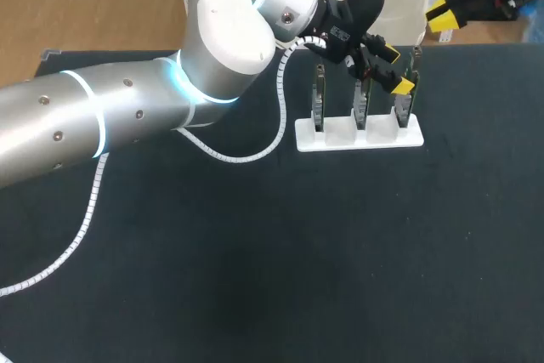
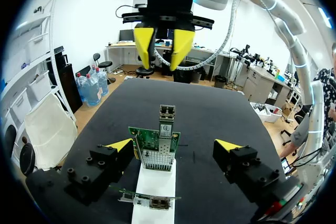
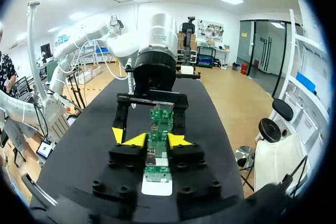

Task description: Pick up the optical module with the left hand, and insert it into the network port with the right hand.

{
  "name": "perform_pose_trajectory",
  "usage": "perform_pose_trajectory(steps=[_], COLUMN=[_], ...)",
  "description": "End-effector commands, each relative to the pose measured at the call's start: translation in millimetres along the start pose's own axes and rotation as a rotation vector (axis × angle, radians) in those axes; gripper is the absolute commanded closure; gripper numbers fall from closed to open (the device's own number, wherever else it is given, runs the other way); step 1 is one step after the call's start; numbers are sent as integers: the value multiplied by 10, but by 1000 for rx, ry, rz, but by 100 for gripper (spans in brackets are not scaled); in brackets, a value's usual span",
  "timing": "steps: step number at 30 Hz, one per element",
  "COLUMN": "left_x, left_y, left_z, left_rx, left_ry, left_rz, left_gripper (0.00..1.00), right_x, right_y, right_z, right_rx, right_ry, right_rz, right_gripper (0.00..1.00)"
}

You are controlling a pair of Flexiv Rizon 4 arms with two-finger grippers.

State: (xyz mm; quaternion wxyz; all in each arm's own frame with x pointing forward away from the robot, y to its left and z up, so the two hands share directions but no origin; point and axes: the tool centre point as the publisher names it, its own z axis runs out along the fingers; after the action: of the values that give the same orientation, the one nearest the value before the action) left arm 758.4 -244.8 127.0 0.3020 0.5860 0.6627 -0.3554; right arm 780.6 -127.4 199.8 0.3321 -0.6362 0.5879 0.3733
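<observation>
Black table (image 1: 255, 278), white slotted stand (image 1: 340, 135) near its far edge, seemingly three slots in a row

The surface (image 1: 255, 278) is matt black all over. On it the rack (image 1: 359, 135) is plain white, and the boards (image 1: 360, 99) standing in the rack are green with silvery metal parts. The left claw (image 1: 389, 67) over the rack is black with bright yellow tips. The right claw (image 2: 161, 59), beyond the rack, is the same yellow on black. The left arm (image 1: 85, 116) is silver-grey, with a white joint (image 1: 225, 23), a glowing pale blue ring (image 1: 180, 82) and a white spiral-wrapped cable (image 1: 281, 121).
</observation>
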Motion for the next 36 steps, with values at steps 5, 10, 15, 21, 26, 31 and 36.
perform_pose_trajectory(steps=[5, 10, 15, 21, 26, 31, 36], left_x=[-1, -1, -1, -1, -1, -1, -1], left_y=[-12, -12, -12, -12, -12, -12, -12], left_z=[-7, -7, -7, -7, -7, -7, -7], left_rx=[-2, -2, -2, -2, -2, -2, -2], left_ry=[2, 2, 2, 2, 2, 2, 2], left_rz=[-1, -1, -1, -1, -1, -1, -1], left_gripper=[0, 0, 0, 0, 0, 0, 0], right_x=[3, 10, 34, 76, 105, 121, 142], right_y=[-39, -49, -38, -15, -5, 19, 36], right_z=[141, 186, 217, 230, 241, 258, 272], right_rx=[-13, -18, -24, -28, -29, -32, -34], right_ry=[17, 19, 27, 30, 32, 37, 40], right_rz=[2, 7, 12, 26, 36, 40, 48], right_gripper=[100, 100, 100, 100, 100, 100, 100])
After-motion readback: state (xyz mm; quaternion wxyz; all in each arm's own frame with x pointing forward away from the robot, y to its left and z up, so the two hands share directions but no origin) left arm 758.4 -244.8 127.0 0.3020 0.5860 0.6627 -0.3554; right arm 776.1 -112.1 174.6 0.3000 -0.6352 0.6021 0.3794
